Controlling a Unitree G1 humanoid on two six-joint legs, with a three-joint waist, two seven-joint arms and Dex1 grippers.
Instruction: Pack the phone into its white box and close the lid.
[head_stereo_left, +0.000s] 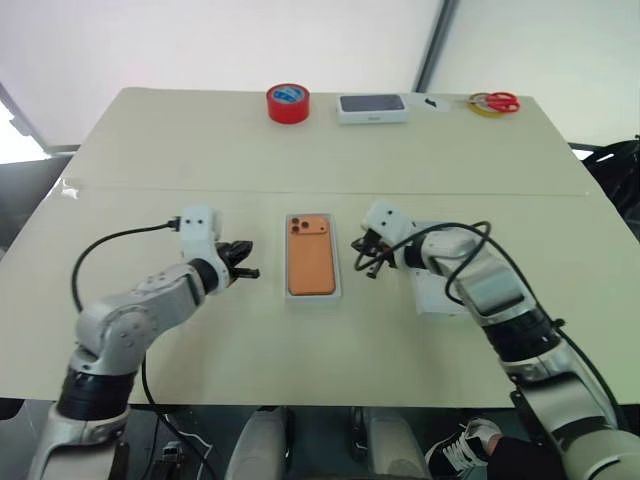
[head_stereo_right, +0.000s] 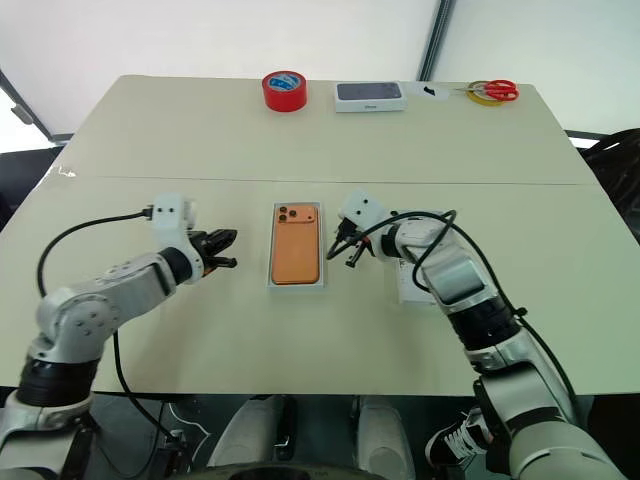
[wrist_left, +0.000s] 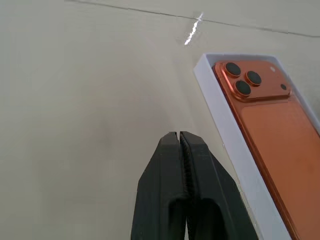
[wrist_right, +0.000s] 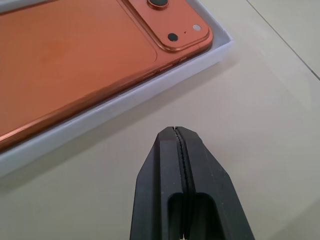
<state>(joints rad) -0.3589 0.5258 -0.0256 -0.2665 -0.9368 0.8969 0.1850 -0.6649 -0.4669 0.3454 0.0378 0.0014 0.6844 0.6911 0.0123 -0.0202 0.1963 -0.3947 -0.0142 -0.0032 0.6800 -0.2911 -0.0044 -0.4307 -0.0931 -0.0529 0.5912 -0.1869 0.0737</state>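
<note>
Phone (head_stereo_left: 311, 264) lies back-up inside the white box (head_stereo_left: 342, 262) at the middle of the counter (head_stereo_left: 150, 140), flanked by the left gripper (head_stereo_left: 247, 264) and right gripper (head_stereo_left: 362, 256), each with fingers pressed together, empty and clear of the box, while the lid (head_stereo_left: 432, 295) sits under the right arm.

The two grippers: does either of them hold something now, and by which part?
Nothing is held. The left gripper and the right gripper are both shut on nothing, beside the white box where the phone lies.
</note>
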